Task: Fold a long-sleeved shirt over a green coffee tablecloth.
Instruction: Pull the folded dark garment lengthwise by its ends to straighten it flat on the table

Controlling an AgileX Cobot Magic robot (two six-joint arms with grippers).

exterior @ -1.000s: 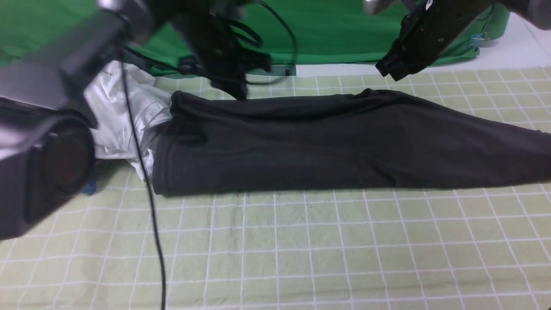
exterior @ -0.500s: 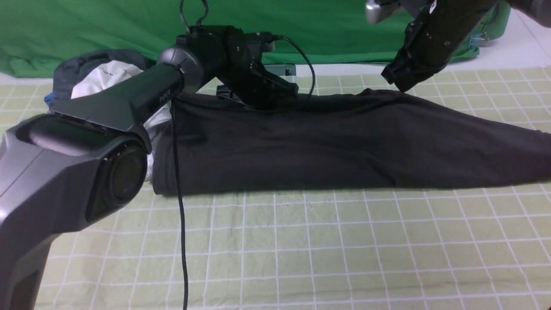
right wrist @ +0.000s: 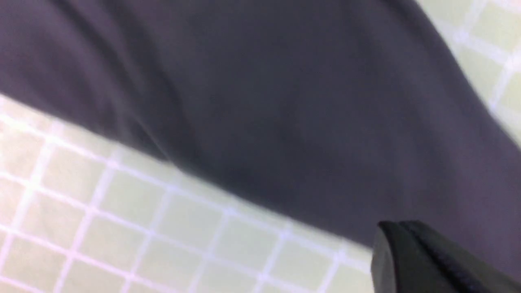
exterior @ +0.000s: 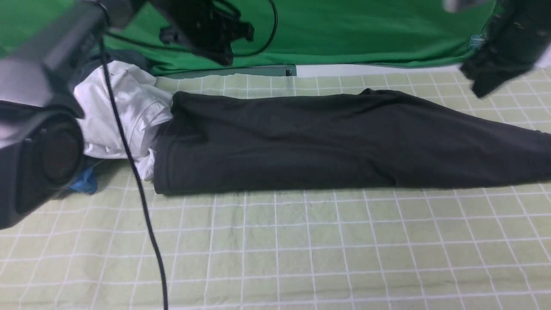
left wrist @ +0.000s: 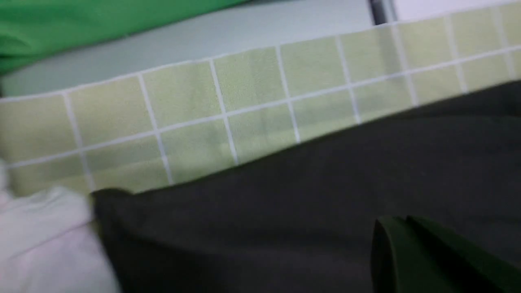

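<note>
The black long-sleeved shirt (exterior: 301,142) lies folded into one long band across the pale green grid tablecloth (exterior: 301,241), tapering toward the right edge. No print or neck label shows. My left gripper (exterior: 224,58) hangs blurred above the shirt's far left corner, clear of it. In the left wrist view its fingers (left wrist: 390,232) are pressed together over the shirt (left wrist: 264,211), holding nothing. My right gripper (exterior: 480,88) is raised at the far right, off the shirt. Its shut fingers (right wrist: 392,244) hover where the shirt (right wrist: 285,101) meets the tablecloth (right wrist: 122,228).
A crumpled white garment (exterior: 120,112) touches the shirt's left end, with a blue scrap (exterior: 84,184) below it. Deep green plain fabric (exterior: 344,30) hangs along the back. My left arm's cable (exterior: 142,206) drapes down over the tablecloth, and the arm's body (exterior: 38,159) fills the left side.
My left gripper has lifted off the shirt's far edge and pulled up and back. My right gripper has swung right, away from the shirt's far edge. The shirt has not moved.
</note>
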